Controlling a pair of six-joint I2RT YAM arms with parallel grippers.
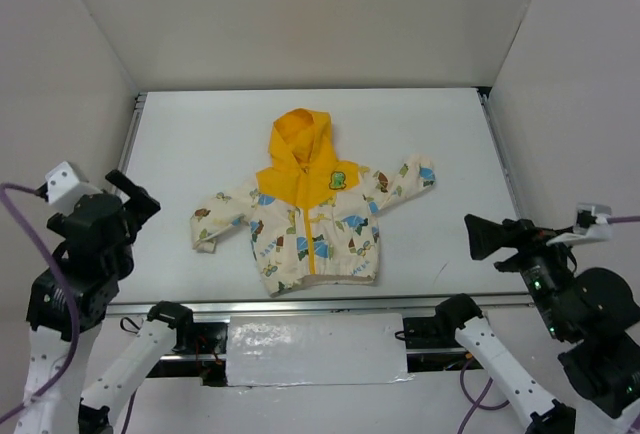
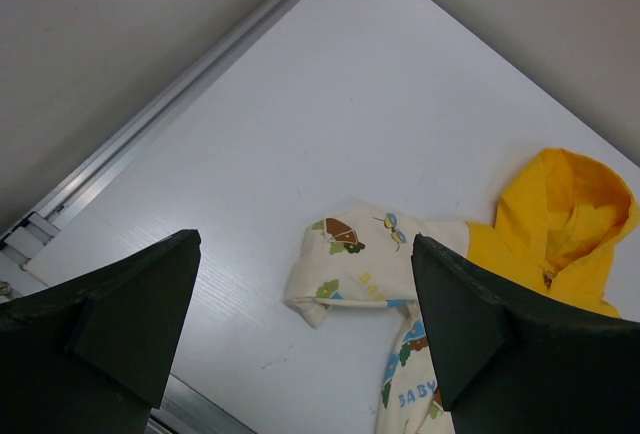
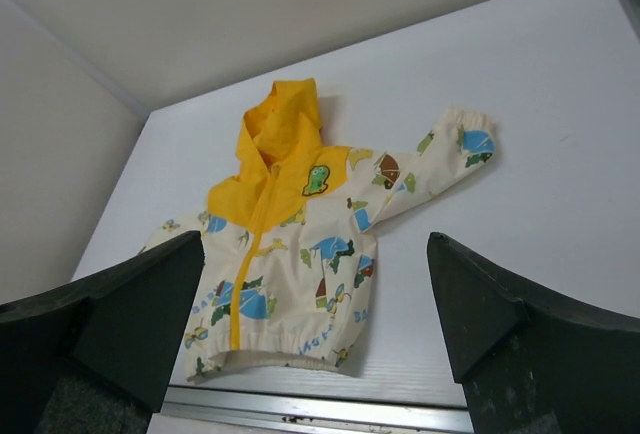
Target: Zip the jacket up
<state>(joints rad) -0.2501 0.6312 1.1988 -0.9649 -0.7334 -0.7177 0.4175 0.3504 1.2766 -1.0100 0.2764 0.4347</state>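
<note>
**Zipping judged complete, both grippers off**

Logged the jacket (image 1: 310, 219) flat, front up, mid-desk (image 1: 200, 134), hood far, hem near. Traced the yellow zipper (image 1: 312, 239) unbroken from hem to collar; judged the closing step done. Found the left gripper (image 1: 138, 194) wide and empty at left, and the right gripper (image 1: 478, 237) wide and empty at right, both well apart from the cloth. Could not resolve the slider. Next: verify the collar end, re-grip only if short.

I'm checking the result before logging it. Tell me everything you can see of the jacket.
The jacket is a small cream fabric one with colourful cartoon prints, a yellow hood and yoke, and a green chest patch. It lies flat, front up, sleeves spread, front edges meeting along the yellow zipper trim. Only the table touches it.
</note>
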